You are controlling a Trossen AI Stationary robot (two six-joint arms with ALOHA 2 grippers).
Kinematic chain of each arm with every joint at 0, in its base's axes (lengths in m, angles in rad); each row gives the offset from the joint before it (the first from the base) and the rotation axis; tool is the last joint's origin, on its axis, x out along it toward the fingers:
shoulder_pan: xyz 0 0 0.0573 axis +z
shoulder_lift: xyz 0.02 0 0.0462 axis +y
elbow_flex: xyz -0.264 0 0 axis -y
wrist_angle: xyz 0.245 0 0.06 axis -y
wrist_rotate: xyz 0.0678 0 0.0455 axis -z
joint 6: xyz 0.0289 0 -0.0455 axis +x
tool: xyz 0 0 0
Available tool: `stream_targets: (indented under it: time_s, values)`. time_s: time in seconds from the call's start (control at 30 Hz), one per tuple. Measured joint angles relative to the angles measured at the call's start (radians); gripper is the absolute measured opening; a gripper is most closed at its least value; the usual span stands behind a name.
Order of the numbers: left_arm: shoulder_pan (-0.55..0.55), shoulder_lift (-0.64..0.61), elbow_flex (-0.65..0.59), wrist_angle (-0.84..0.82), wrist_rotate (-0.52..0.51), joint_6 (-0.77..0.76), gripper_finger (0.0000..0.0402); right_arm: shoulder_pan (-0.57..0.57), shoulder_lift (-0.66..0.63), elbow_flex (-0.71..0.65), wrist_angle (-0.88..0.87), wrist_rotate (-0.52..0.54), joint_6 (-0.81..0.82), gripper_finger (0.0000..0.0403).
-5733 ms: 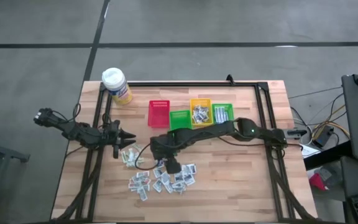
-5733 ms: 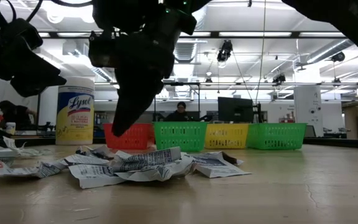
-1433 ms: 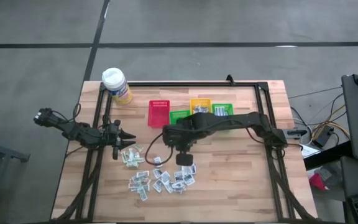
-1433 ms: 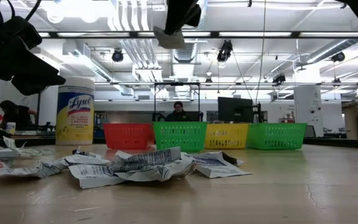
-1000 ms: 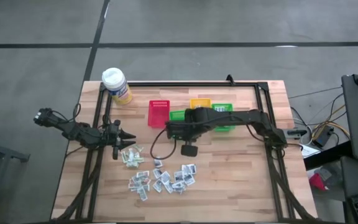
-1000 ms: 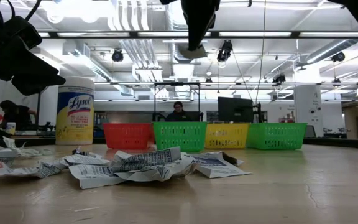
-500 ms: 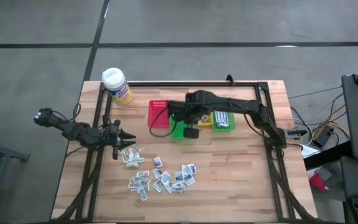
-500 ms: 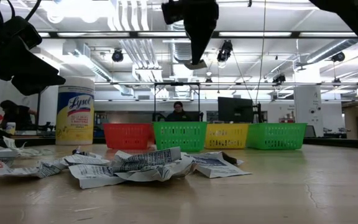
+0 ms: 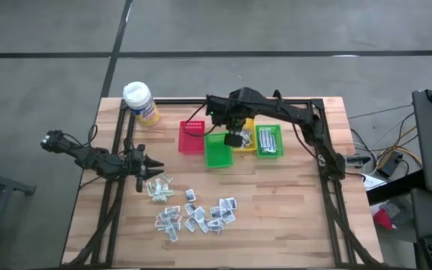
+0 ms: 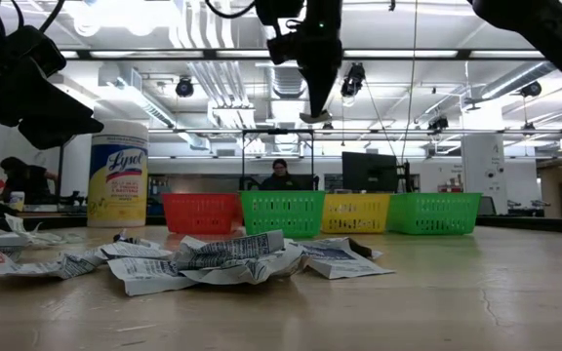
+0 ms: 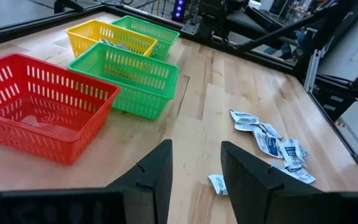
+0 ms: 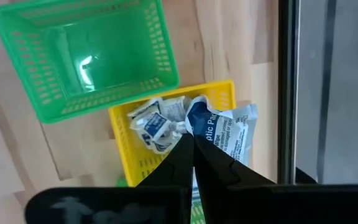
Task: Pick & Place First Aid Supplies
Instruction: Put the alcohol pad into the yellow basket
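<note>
Wooden surface with a black frame along its edges

Right arm stretched over the far edge, right gripper raised above the yellow bin, fingers pinched tight on one white and blue wipe packet; more packets already in that yellow bin

Left arm raised near the left edge, left gripper just beside the heap, fingers parted with nothing between them

Yellow wipes canister upright at the far left corner

Row of bins along the far edge: red bin, green bin empty, then the yellow one, then a second green bin with packets inside

Loose first aid supplies scattered toward the near edge, a smaller cluster closer to the left gripper
</note>
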Motion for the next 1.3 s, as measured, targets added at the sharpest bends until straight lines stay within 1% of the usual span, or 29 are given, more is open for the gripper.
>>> stream_targets:
  time_s: [0.1,0.23,0.3,0.47,0.83,0.93,1.03,1.3]
  values:
    - [0.000,0.000,0.000,0.000,0.000,-0.002,0.0131,-0.018,0.000,0.000,0.000,-0.041,-0.012,0.0008]
    - [0.000,0.000,0.000,0.000,-0.002,-0.002,0.0131,-0.029,0.000,-0.020,0.001,-0.048,-0.014,0.0008]
    - [0.000,0.000,0.000,0.000,-0.020,-0.004,0.0131,-0.031,0.000,-0.043,0.008,-0.049,-0.013,0.0008]
    - [0.000,0.000,0.000,0.000,-0.068,-0.008,0.0131,-0.031,0.000,-0.130,0.055,-0.050,-0.014,0.0008]
    - [0.000,0.000,0.000,0.000,-0.071,-0.027,0.0131,-0.035,-0.010,-0.332,0.163,-0.051,0.007,0.0008]
    - [0.000,0.000,0.000,0.000,-0.071,-0.028,0.0131,-0.036,-0.044,-0.400,0.220,-0.057,0.017,0.0008]
    - [0.000,0.000,0.000,0.000,-0.071,-0.029,0.0131,-0.038,-0.101,-0.477,0.284,-0.098,0.017,0.0008]
    - [0.000,0.000,0.000,0.003,-0.072,-0.031,0.0131,-0.037,-0.264,-0.693,0.383,-0.103,0.011,0.0008]
